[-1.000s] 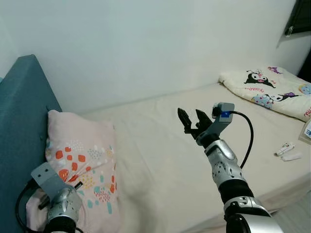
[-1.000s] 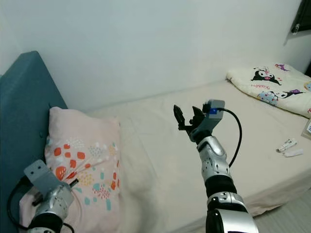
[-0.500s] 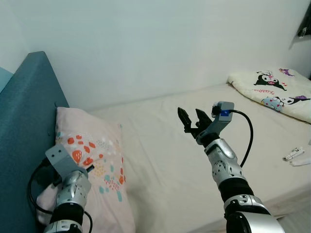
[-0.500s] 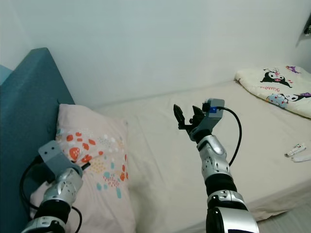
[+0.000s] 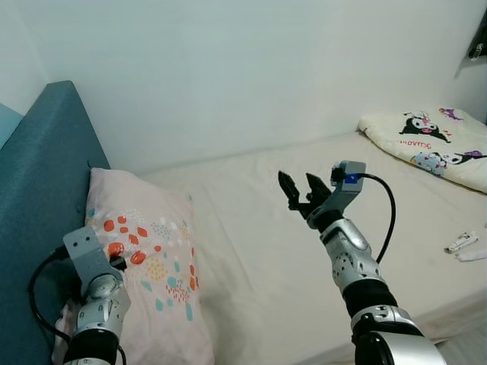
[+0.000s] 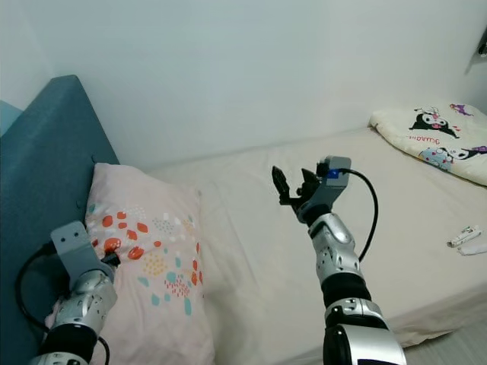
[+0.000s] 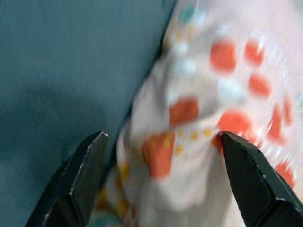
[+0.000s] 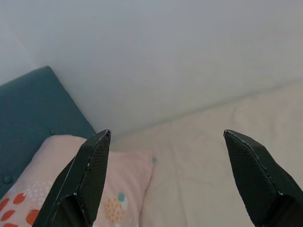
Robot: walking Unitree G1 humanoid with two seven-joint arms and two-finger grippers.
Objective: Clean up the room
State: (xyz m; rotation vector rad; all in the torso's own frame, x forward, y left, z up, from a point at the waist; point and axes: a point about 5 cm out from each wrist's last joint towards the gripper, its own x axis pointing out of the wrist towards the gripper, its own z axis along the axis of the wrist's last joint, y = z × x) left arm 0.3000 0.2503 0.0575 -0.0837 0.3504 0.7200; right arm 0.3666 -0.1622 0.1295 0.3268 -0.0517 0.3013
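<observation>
A pink pillow [image 5: 152, 266] with orange and teal spots leans against the teal headboard [image 5: 38, 175] at the left end of the bed. My left gripper [image 5: 118, 263] sits at the pillow's left edge. In the left wrist view this gripper [image 7: 162, 137] is open, with the pillow's fabric [image 7: 199, 109] bulging between its fingers, right beside the headboard [image 7: 71, 61]. My right gripper [image 5: 298, 190] hangs open and holds nothing above the middle of the mattress [image 5: 251, 251]; in the right wrist view it [image 8: 166, 133] faces the pillow [image 8: 113, 189] and the wall.
A folded blanket with cartoon prints [image 5: 430, 141] lies at the bed's far right end. Two small white items [image 5: 463, 243] rest near the bed's right front edge. A white wall [image 5: 228, 68] runs behind the bed.
The camera has turned a little to the left. My left arm has risen along the pillow's left edge, then drawn slightly back. The right gripper stays open in place.
</observation>
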